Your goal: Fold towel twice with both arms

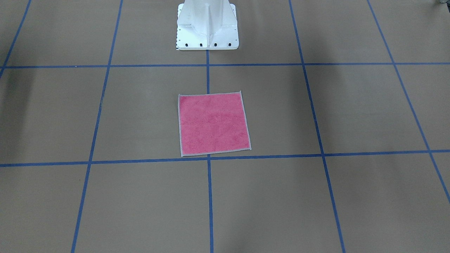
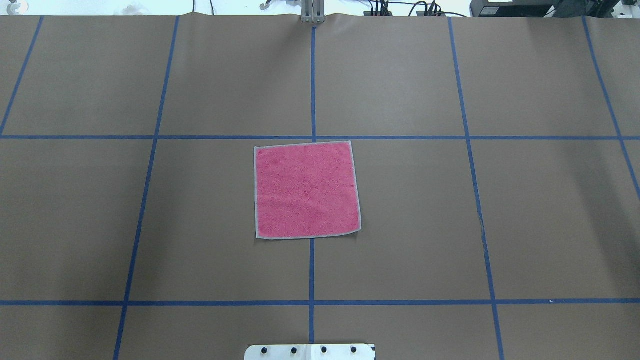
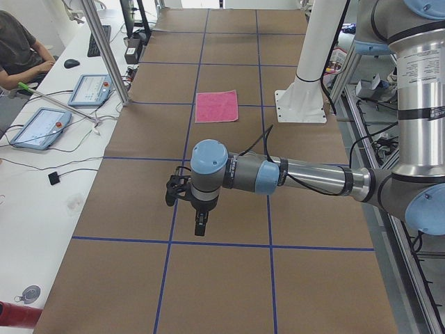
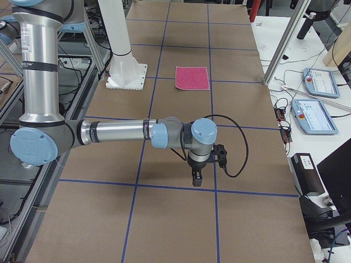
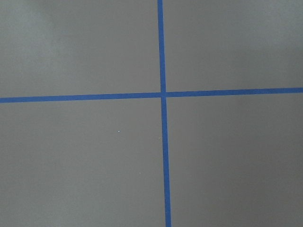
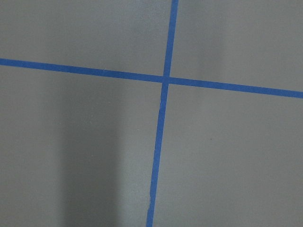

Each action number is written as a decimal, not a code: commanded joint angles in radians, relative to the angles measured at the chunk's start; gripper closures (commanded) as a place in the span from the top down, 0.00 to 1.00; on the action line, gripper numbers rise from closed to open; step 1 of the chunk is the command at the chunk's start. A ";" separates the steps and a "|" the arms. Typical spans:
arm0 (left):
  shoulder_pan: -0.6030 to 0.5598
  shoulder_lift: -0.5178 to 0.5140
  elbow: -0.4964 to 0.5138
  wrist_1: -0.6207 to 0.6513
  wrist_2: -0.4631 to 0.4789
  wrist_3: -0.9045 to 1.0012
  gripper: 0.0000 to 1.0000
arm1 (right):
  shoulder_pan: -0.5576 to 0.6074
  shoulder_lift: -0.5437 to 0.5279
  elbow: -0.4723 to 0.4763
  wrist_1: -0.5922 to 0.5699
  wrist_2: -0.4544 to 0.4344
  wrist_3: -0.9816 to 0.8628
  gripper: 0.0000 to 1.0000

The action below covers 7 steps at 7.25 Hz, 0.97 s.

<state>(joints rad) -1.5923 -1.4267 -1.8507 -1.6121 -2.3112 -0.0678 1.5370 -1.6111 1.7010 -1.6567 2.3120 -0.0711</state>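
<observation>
The towel (image 2: 306,190) lies flat and unfolded, pink face up, with its pale grey hem all round, at the table's middle just in front of the pedestal; it also shows as the towel (image 1: 213,124), the towel (image 3: 217,106) and the towel (image 4: 192,78). My left gripper (image 3: 200,228) hangs high over the table's left end, far from the cloth, pointing down. My right gripper (image 4: 196,178) hangs likewise over the right end. Both show only in the side views, so I cannot tell whether they are open or shut. Neither holds anything that I can see.
The white bolted pedestal (image 1: 207,26) stands behind the towel. Blue tape lines (image 2: 312,137) grid the brown table. Along the table's far edge run metal posts (image 3: 104,52), tablets (image 3: 38,127) and cables on a white bench, with a seated person (image 3: 17,49).
</observation>
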 commanded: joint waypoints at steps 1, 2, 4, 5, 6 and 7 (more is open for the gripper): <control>0.011 0.003 0.001 -0.003 0.001 0.000 1.00 | 0.000 0.000 -0.003 0.000 0.000 0.001 1.00; 0.012 0.008 0.001 -0.003 -0.001 -0.001 1.00 | 0.000 -0.001 -0.003 0.000 0.001 0.001 1.00; 0.015 0.005 -0.001 -0.003 -0.008 0.000 1.00 | 0.000 -0.001 0.000 0.000 0.003 0.002 1.00; 0.015 0.006 -0.001 -0.003 -0.010 0.000 1.00 | 0.000 -0.001 0.003 0.000 0.003 0.002 1.00; 0.015 0.006 -0.001 -0.003 -0.010 0.000 1.00 | 0.000 0.000 0.006 0.000 0.004 0.002 1.00; 0.015 0.006 -0.002 -0.003 -0.010 0.000 1.00 | 0.000 0.000 0.008 0.002 0.003 0.002 1.00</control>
<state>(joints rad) -1.5772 -1.4207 -1.8520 -1.6153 -2.3205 -0.0675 1.5370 -1.6113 1.7062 -1.6563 2.3153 -0.0691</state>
